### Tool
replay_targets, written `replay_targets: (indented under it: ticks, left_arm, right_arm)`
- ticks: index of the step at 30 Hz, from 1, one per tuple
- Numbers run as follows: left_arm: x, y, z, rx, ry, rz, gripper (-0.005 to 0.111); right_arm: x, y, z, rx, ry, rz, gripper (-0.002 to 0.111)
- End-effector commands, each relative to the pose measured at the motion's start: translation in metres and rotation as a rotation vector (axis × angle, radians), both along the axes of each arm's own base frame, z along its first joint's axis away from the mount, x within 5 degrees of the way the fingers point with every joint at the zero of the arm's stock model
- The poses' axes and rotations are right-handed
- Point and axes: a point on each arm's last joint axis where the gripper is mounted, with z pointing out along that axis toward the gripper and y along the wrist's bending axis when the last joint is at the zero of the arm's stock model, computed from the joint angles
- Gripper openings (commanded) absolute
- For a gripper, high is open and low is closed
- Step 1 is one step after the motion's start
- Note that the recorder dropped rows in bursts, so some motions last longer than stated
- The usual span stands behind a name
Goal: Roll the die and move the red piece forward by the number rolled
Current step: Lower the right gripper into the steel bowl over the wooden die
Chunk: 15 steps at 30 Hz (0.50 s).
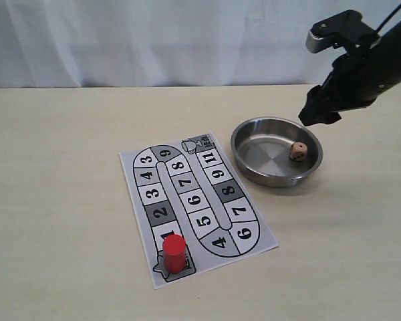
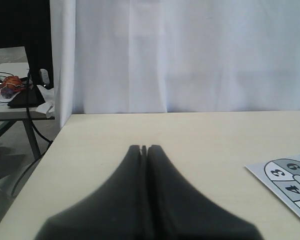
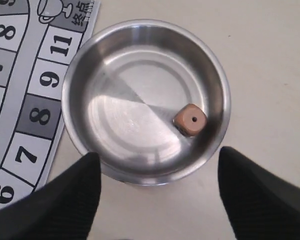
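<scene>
The die (image 1: 298, 151) (image 3: 189, 119) lies inside the steel bowl (image 1: 247, 133) (image 3: 140, 175), near its right wall, with one pip facing up in the right wrist view. My right gripper (image 1: 319, 115) (image 3: 157, 165) hangs open above the bowl's far right rim, holding nothing. The red piece (image 1: 174, 253) stands upright at the near end of the numbered board (image 1: 244, 234) (image 3: 10, 115) (image 2: 290, 182), just below square 1. My left gripper (image 2: 144, 148) is shut and empty over bare table, out of the exterior view.
The paper board lies at the table's middle, left of the bowl. A white curtain (image 1: 154, 40) backs the table. In the left wrist view the table's edge (image 2: 55, 140) drops off beside another table holding cables (image 2: 12, 87).
</scene>
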Motion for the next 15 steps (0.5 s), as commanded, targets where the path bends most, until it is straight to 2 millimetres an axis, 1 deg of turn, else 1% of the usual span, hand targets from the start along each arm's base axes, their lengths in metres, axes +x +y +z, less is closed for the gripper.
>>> replay_targets:
  ticks: [1, 4, 7, 11, 15]
  left_arm:
    - [0.000, 0.000, 0.003, -0.003, -0.018, -0.001, 0.000]
    - [0.000, 0.000, 0.003, -0.003, -0.016, -0.001, 0.000]
    - [0.000, 0.000, 0.003, -0.003, -0.016, -0.001, 0.000]
    - [0.000, 0.000, 0.003, -0.003, -0.016, -0.001, 0.000]
    - [0.000, 0.000, 0.003, -0.003, -0.016, -0.001, 0.000]
  right_arm:
    - [0.025, 0.005, -0.015, -0.045, 0.108, 0.072, 0.069]
    - [0.041, 0.004, -0.025, -0.097, 0.152, 0.118, 0.069]
    - [0.054, 0.006, -0.037, -0.126, 0.154, 0.183, 0.069]
    - [0.063, 0.007, -0.054, -0.190, 0.133, 0.355, 0.069]
    - [0.068, 0.010, -0.069, -0.212, 0.109, 0.469, 0.069]
